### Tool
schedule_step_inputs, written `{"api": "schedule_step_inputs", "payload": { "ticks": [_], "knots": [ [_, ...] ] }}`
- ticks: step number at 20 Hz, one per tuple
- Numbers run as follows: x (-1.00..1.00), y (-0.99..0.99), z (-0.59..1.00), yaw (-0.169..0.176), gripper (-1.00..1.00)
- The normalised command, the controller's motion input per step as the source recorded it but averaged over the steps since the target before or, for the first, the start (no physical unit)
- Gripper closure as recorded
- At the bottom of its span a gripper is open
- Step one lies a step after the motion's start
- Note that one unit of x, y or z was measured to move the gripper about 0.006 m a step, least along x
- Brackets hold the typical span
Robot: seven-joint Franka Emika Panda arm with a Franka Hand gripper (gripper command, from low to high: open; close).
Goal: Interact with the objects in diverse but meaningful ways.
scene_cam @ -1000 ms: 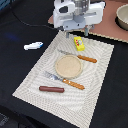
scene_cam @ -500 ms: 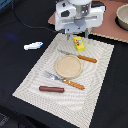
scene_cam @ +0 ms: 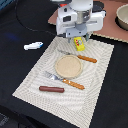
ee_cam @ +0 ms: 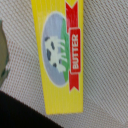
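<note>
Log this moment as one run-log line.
phase: approach | arm: above butter block | fingers: open | contact: cannot tell | sausage, fish: untouched | plate: bare

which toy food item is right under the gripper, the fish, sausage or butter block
The yellow butter block, at the placemat's far edge directly below the gripper; it fills the wrist view. The fish lies off the mat, and the sausage near its front edge.

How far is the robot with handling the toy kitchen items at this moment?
Nothing looks finished yet. In hand: the gripper hangs right over the yellow butter block, which fills the wrist view and lies on the placemat; the fingers are open and do not grip it yet. Left untouched: the sausage on the mat and the fish beside it.
</note>
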Motion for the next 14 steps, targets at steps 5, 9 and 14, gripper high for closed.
{"api": "schedule_step_inputs", "payload": {
  "ticks": [5,9,14],
  "knots": [
    [0.36,0.0,-0.18,-0.001,-1.0],
    [0.24,-0.01,-0.13,0.0,1.0],
    [0.29,0.0,-0.07,0.0,1.0]
  ]
}}
